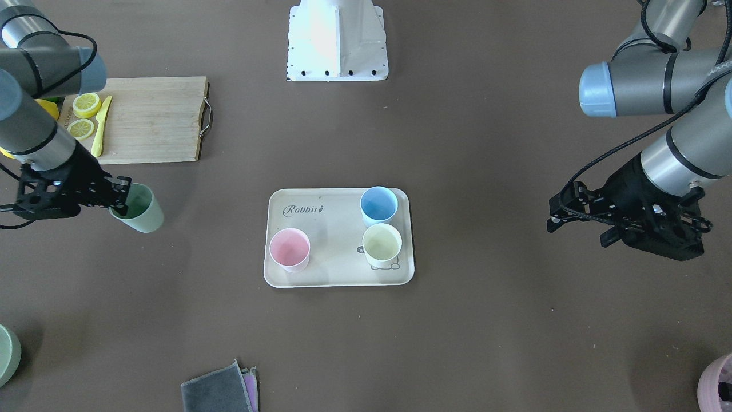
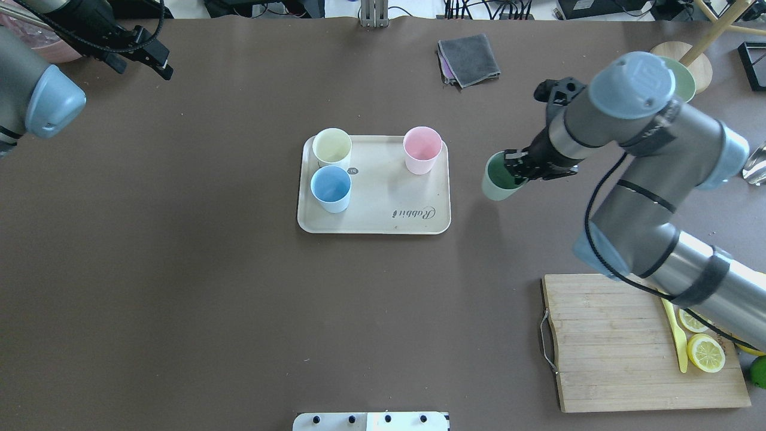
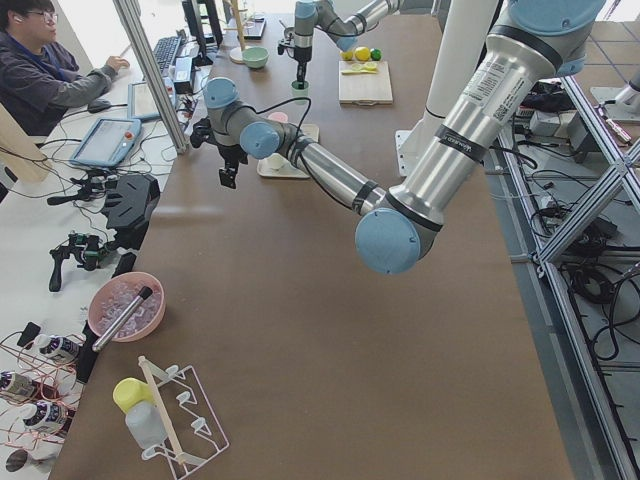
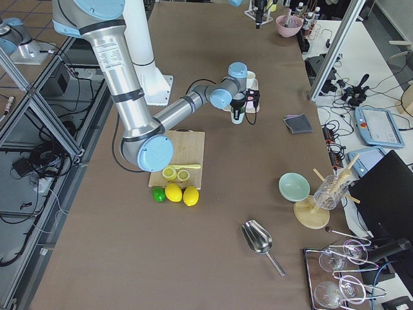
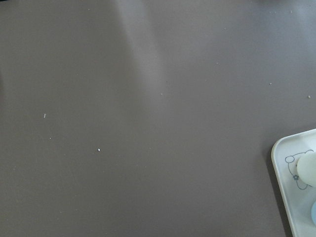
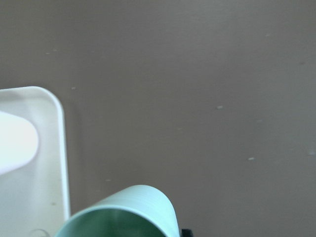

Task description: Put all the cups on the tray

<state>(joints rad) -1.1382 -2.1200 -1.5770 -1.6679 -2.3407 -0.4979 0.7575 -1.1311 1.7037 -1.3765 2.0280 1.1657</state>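
Observation:
The cream tray with "Rabbit" lettering lies mid-table and bears the pink cup, the light blue cup and the pale yellow cup, all upright. My right gripper is shut on the rim of the mint green cup, one finger inside it. It holds the cup tilted, just right of the tray in the overhead view. The cup's rim shows at the bottom of the right wrist view, beside the tray's corner. My left gripper is open and empty, far from the tray.
A wooden cutting board with lemon slices and a yellow knife lies on my right. A grey cloth lies at the far edge. A green bowl and a mauve pot stand at the far corners.

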